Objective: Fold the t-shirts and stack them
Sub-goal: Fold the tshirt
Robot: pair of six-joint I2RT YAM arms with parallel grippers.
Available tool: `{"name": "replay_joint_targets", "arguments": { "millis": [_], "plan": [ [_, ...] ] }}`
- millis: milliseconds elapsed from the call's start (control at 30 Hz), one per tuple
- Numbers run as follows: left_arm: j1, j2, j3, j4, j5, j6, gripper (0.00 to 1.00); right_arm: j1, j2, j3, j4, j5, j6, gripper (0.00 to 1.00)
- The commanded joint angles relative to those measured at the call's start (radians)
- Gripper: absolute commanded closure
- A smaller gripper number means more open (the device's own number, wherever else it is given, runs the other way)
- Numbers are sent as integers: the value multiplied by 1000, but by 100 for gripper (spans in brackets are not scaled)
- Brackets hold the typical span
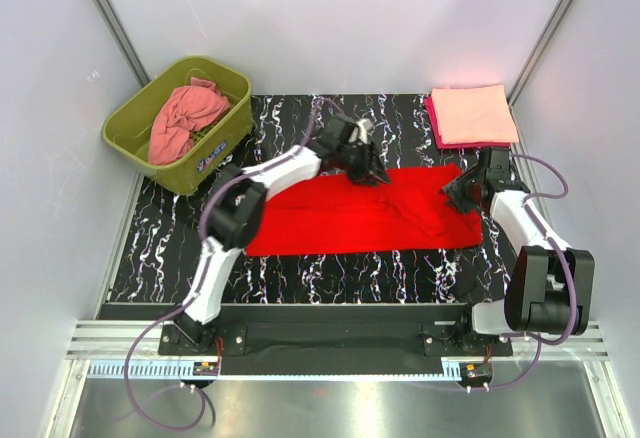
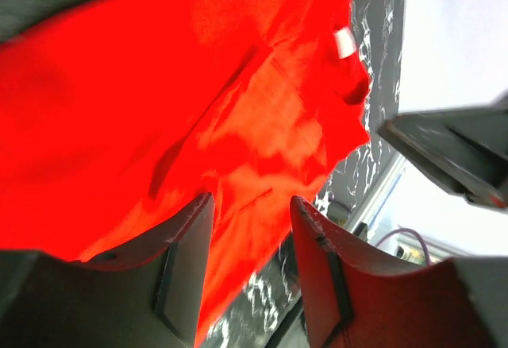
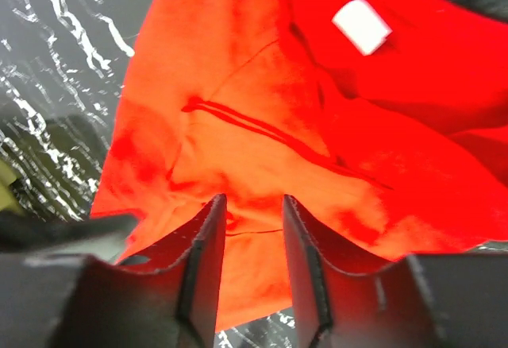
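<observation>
Top external: red shirt (image 1: 370, 220) flat; left gripper (image 1: 370, 170), right gripper (image 1: 457, 191) parted, empty. Risk: single-layer pinch, skewed fold.

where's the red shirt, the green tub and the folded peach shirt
red shirt (image 1: 340, 223): top external view, middle of the spread cloth
green tub (image 1: 143, 100): top external view, its left rim
peach shirt (image 1: 470, 113): top external view, centre of the folded top
</observation>
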Motion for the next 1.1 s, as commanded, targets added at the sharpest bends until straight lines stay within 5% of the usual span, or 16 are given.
{"name": "replay_joint_targets", "arguments": {
  "millis": [0, 233, 700, 933, 1067],
  "plan": [
    [67, -220, -119, -83, -107, 123, 51, 23, 36, 56, -56, -20, 26, 56],
    [110, -372, -485, -94, -238, 164, 51, 24, 111, 159, -137, 3, -28, 50],
    [110, -607, -851, -141, -588, 50, 48, 87, 350, 124, 24, 33, -77, 50],
    [109, -869, -1096, -111, -635, -112, 44, 187, 508, 325, -28, 26, -172, 50],
    [93, -1046, -1113, -179, -694, -152, 43, 204, 625, 480, -28, -39, -282, 50]
  ]
}}
